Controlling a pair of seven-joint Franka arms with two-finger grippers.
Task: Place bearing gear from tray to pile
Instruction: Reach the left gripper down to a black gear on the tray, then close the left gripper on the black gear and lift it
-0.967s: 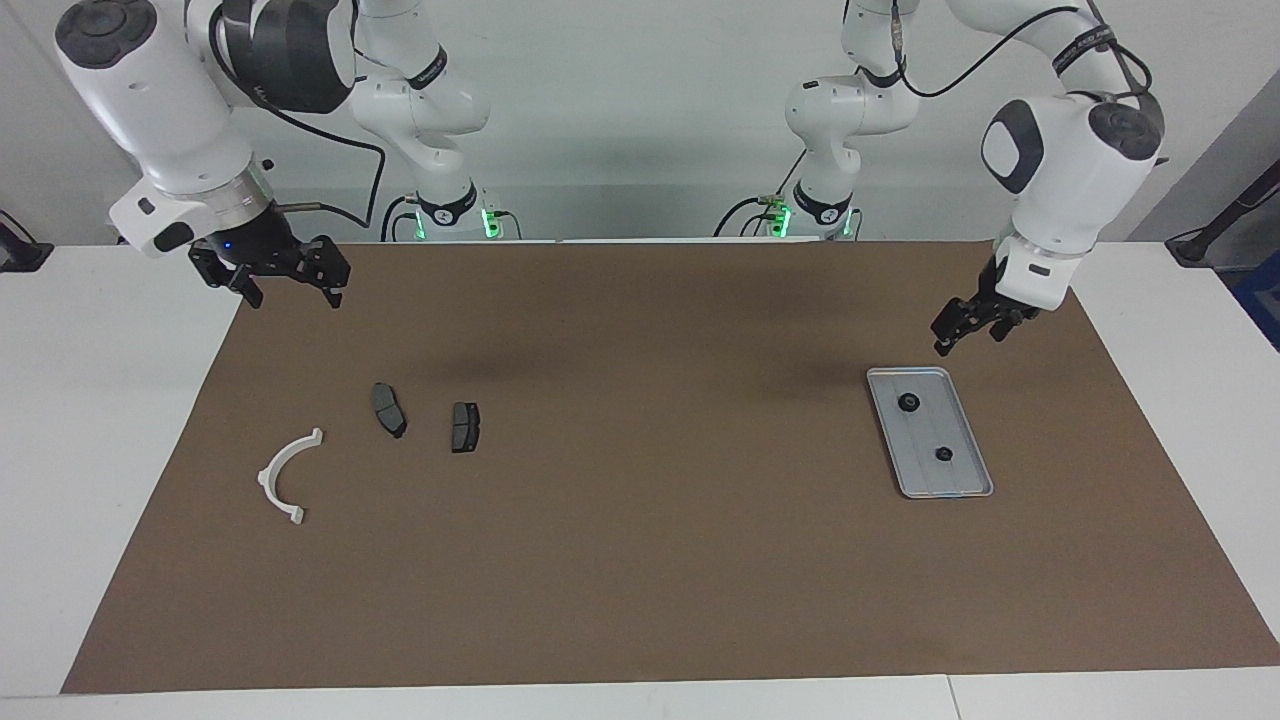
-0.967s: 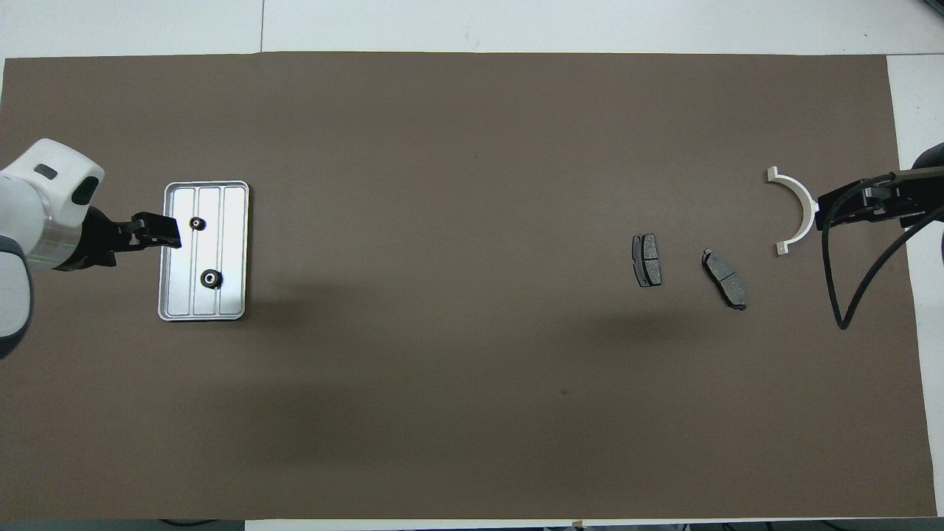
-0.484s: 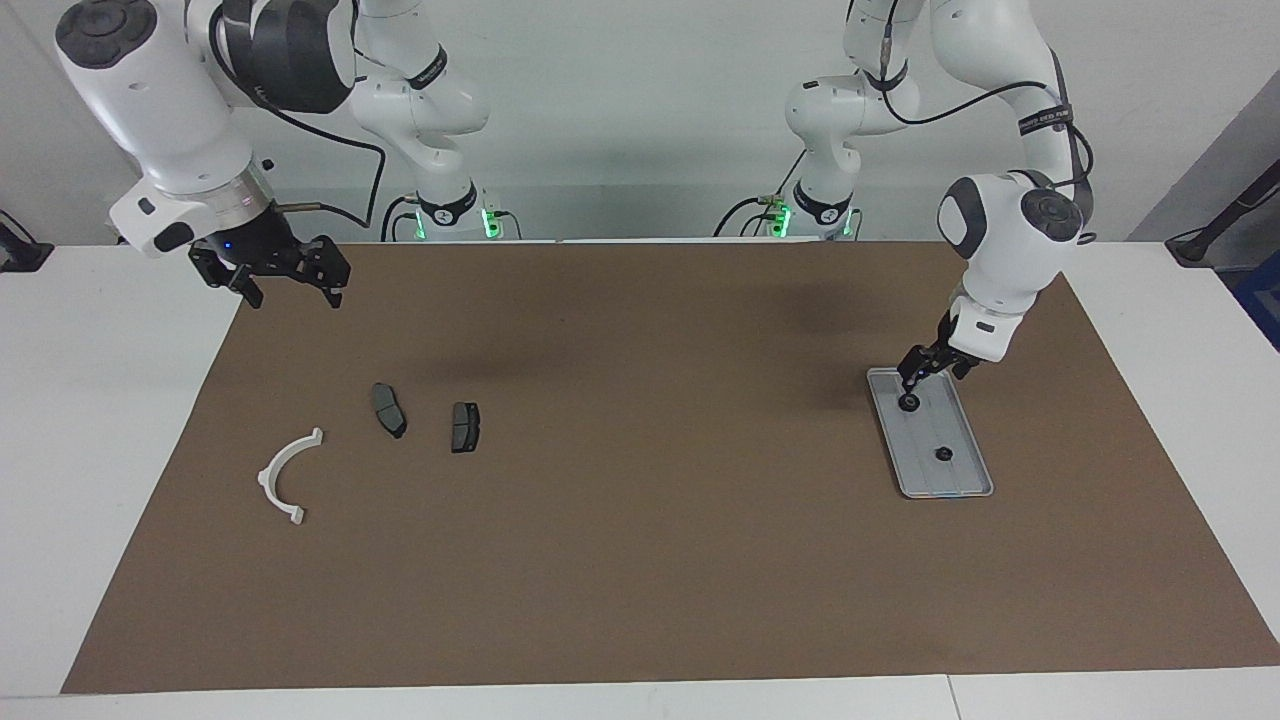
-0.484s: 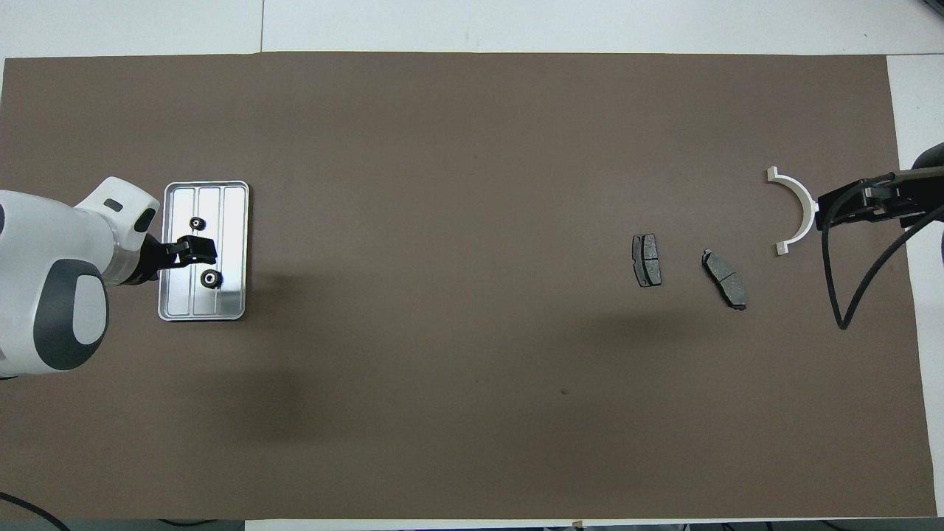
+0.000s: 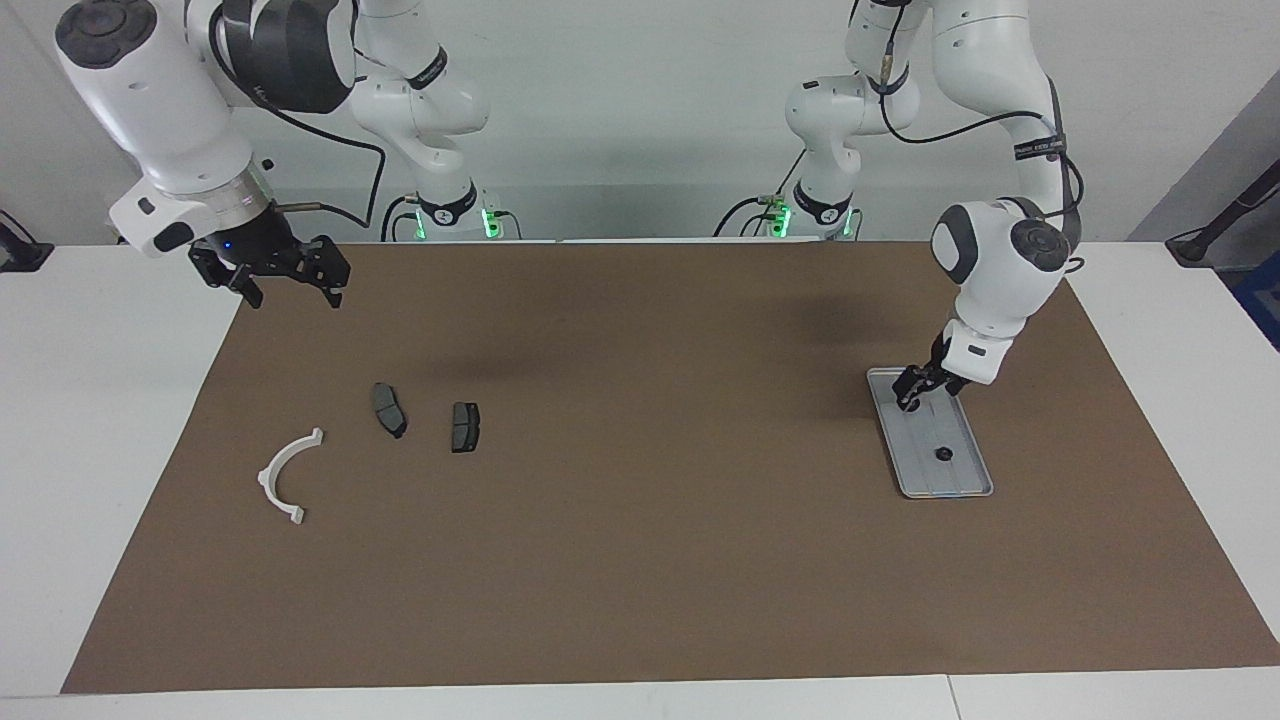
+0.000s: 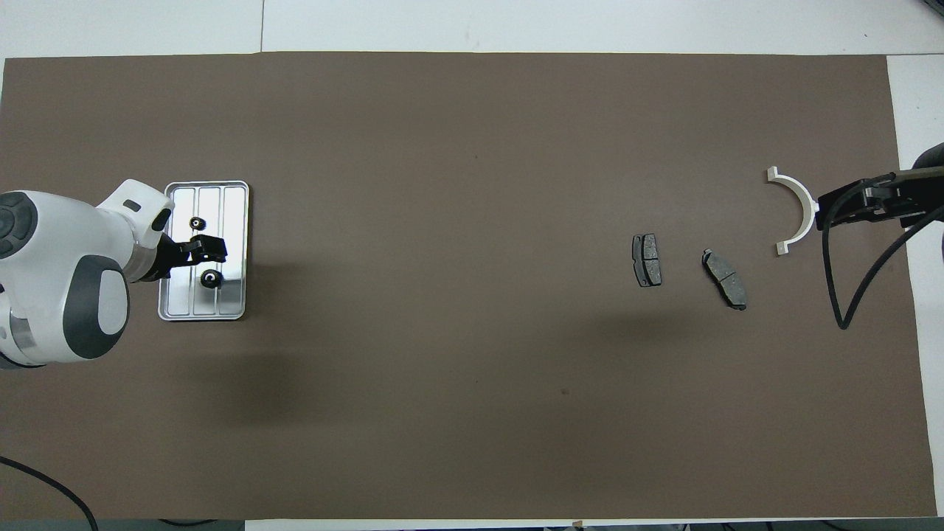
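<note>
Left gripper (image 5: 910,392) fingers spread, low over the flat silver-grey ridged metal tray (image 5: 962,478), above the black bearing gear (image 6: 211,278) nearer the robots; second black gear (image 6: 197,223) on tray too. Right gripper (image 5: 290,282) spread, waiting well apart from tray. White half-ring bracket (image 5: 285,476) and two dark grey pads (image 5: 389,409) far from tray.

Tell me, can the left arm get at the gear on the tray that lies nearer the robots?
Probably yes. The left gripper is open and low over the tray, at the nearer gear. Nothing lies between them; the other gear sits apart.
</note>
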